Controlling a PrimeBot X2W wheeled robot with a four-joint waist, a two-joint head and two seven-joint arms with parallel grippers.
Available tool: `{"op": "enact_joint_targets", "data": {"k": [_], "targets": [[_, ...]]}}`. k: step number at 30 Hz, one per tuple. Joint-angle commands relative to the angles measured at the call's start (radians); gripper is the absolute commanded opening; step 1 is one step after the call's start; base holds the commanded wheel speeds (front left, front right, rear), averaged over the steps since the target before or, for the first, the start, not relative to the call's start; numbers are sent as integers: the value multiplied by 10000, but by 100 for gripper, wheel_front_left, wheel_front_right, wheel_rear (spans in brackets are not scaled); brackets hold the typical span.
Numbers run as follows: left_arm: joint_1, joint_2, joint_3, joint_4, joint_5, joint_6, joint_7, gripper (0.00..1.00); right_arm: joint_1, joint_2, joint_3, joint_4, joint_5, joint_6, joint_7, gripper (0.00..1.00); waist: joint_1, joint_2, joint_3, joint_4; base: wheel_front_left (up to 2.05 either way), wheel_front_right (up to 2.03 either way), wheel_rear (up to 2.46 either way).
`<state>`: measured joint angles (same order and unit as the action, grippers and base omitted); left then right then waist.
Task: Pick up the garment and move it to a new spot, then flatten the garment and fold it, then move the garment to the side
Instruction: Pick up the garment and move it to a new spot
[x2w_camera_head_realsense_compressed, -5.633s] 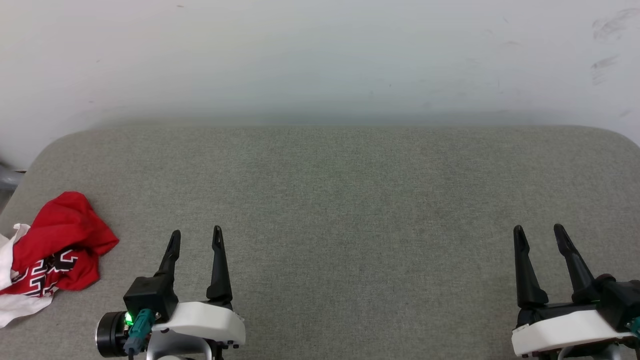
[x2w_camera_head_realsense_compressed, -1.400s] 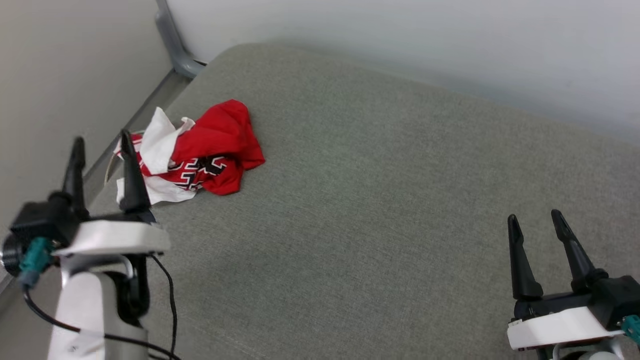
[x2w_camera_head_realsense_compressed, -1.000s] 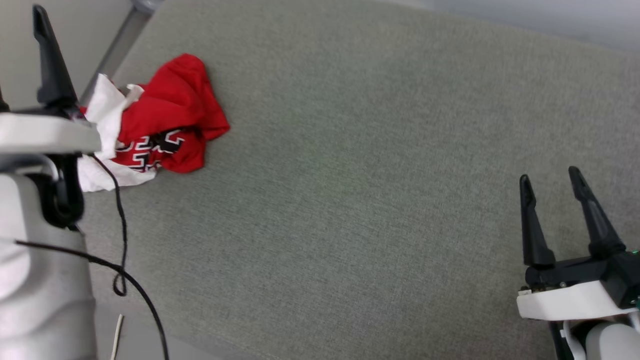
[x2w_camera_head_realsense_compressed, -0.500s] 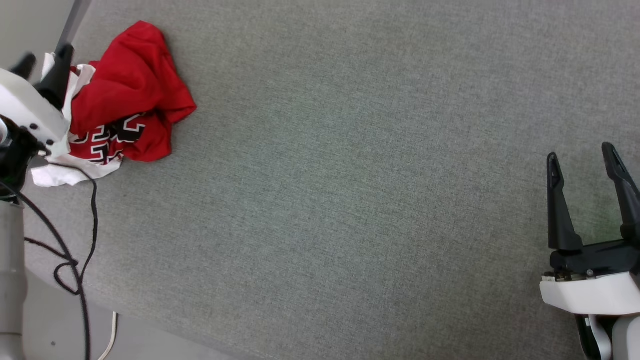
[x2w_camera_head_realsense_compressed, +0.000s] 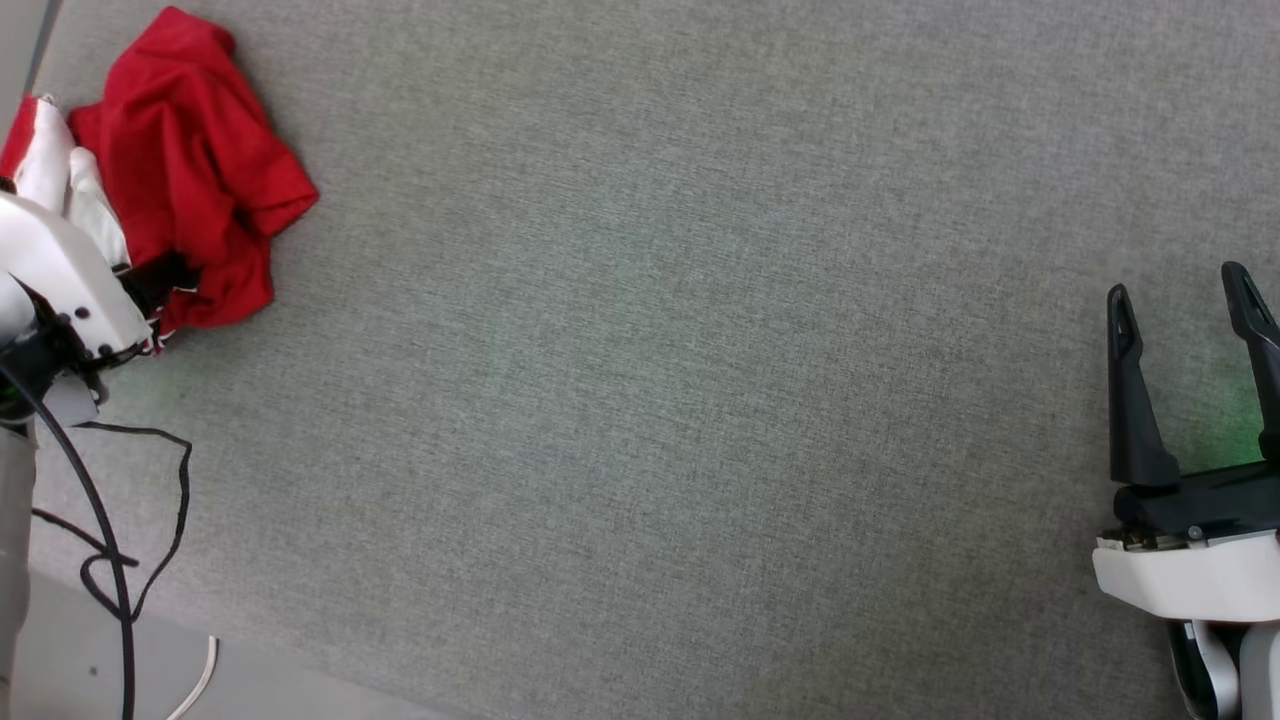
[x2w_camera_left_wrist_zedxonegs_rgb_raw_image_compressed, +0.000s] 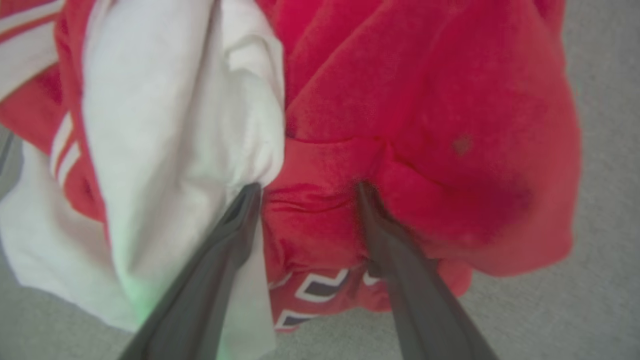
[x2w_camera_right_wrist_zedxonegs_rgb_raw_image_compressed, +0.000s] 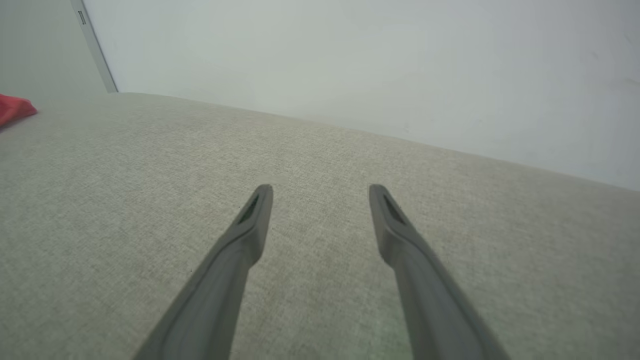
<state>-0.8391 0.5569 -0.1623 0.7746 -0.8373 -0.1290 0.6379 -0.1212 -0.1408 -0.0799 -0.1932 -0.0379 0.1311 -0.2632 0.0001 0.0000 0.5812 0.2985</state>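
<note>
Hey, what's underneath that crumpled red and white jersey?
The crumpled red and white jersey lies on the grey fabric surface, which shows beside it. Its bunched folds cover whatever is directly beneath. The open left gripper reaches into its folds.

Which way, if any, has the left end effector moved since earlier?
Yes: the left end effector went to the garment; once apart beside it, its open fingers now press into the folds.
</note>
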Motion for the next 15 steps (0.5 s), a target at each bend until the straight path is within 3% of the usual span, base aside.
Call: {"op": "enact_joint_targets", "data": {"k": [1,5,6,7,15], "targets": [[151,-245,-286,241,47,3,209,100,-156,-46,-7,-70,-15,-7,-24,100,-1,0,84,-63,0,0,0],[218,-447,-952,693,19,1,261,100,-189,6,17,-56,-7,-7,-24,100,-1,0,110,-145,0,0,0],[160,-429,-1068,756,36,1,176,43,-189,28,31,-28,4,-7,-24,100,-1,0,79,-170,0,0,0],[71,-394,-1130,762,-9,1,35,0,-199,51,37,0,27,-7,-24,100,-1,0,29,-196,0,0,0],[-836,778,-1953,168,149,2,-1351,0,-84,338,114,268,146,-7,-24,100,-1,0,-921,-297,0,0,0]]}}
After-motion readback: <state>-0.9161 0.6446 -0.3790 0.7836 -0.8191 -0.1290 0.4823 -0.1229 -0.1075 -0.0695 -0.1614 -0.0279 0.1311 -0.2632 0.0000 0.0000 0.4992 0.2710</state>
